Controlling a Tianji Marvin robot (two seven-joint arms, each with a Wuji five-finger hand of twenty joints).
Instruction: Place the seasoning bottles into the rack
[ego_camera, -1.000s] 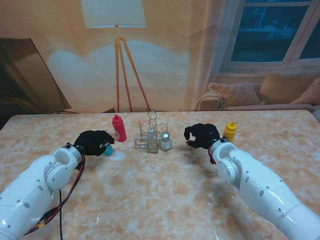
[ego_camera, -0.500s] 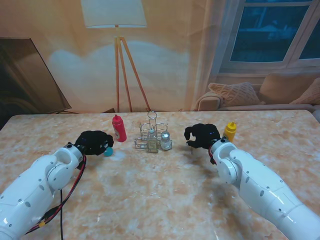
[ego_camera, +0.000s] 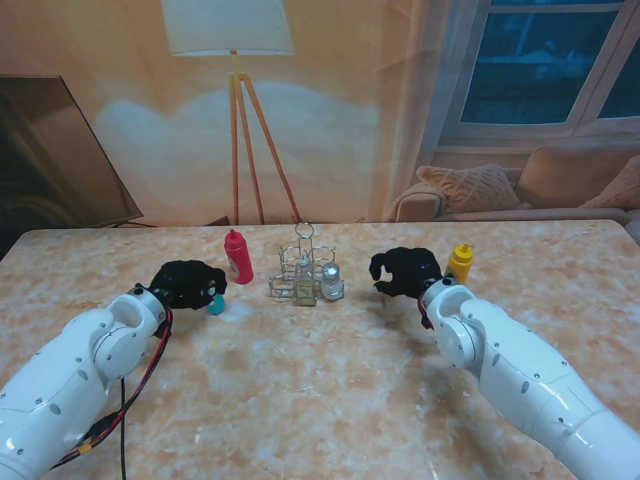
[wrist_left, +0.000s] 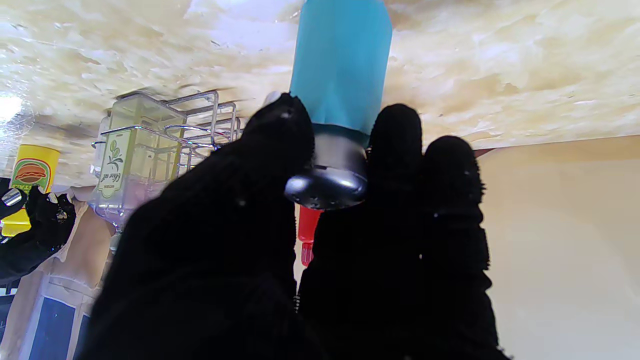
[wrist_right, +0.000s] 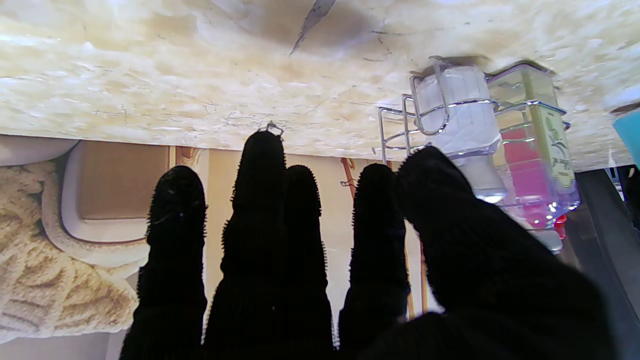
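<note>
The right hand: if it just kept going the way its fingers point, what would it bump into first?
Probably nothing: the right hand points past the wire rack, which sits off to one side, towards the table's far edge. Depth is unclear.

A living-room setting, apparently a printed or staged backdrop behind a marble-patterned table (ego_camera: 330, 390). Directly behind the table's far edge stands a tripod floor lamp (ego_camera: 236, 120) with a pale shade; to the right of the lamp a dark window (ego_camera: 545, 65) sits over a beige sofa (ego_camera: 560, 190) bearing a knitted cushion (ego_camera: 468, 186), and to the lamp's left a dark flat screen (ego_camera: 55, 150) leans against the warm-toned wall. The domestic furnishings, rather than benches or instruments, mark the scene as a home.
</note>
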